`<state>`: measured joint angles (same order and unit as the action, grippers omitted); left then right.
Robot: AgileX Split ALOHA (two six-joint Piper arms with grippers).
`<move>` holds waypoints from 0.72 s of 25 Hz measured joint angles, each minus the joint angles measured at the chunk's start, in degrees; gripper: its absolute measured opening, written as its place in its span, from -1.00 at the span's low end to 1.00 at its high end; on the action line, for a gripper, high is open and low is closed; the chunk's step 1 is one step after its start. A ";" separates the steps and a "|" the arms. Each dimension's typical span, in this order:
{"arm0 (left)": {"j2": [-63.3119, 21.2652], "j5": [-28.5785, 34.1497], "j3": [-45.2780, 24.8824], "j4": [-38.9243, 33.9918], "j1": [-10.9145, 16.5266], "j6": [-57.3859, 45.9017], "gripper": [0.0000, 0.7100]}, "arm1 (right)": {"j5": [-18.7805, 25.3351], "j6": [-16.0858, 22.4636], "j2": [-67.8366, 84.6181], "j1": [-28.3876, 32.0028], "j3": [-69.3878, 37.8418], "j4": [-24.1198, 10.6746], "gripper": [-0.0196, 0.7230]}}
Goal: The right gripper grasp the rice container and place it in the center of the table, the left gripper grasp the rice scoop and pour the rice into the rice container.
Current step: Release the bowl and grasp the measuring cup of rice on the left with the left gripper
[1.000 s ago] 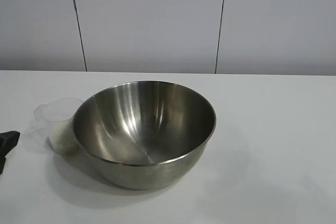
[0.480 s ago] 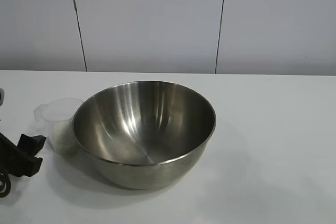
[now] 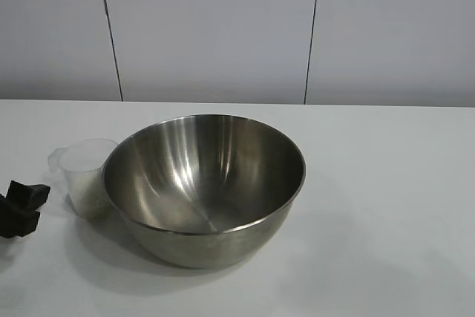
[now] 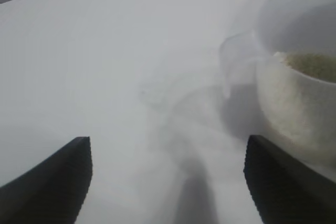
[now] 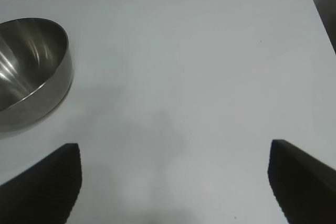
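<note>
The rice container [image 3: 204,187], a shiny steel bowl, stands on the white table [image 3: 386,206] near the middle; it also shows in the right wrist view [image 5: 29,72]. The rice scoop [image 3: 87,176], a clear plastic cup holding white rice [image 3: 93,198], stands touching the bowl's left side; the left wrist view shows it [image 4: 296,77] with its rice [image 4: 315,65]. My left gripper [image 3: 21,208] is low at the left edge, open, a little left of the scoop, with its fingers wide apart [image 4: 167,182]. My right gripper [image 5: 173,182] is open and empty, over bare table right of the bowl.
A grey panelled wall [image 3: 223,27] runs behind the table. The table's far right corner and edge [image 5: 315,3] show in the right wrist view.
My left gripper came further into view at the lower left, then rose slightly and drew back toward the left edge. The bowl and the scoop have not moved.
</note>
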<state>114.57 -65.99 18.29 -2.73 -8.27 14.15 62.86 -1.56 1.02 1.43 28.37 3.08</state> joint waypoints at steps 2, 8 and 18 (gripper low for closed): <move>0.00 0.00 0.75 -3.73 1.90 -0.68 0.61 | 0.00 0.00 0.00 0.00 0.00 0.00 0.83; 0.41 -0.06 1.21 -9.79 3.74 -1.84 0.61 | 0.00 0.00 0.00 0.00 0.00 0.00 0.83; 6.11 -0.04 2.73 -11.03 3.74 -2.03 0.61 | 0.00 0.00 0.00 0.00 0.00 0.00 0.83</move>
<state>120.67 -66.03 21.01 -13.75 -4.54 12.12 62.86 -1.56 1.02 1.43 28.37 3.08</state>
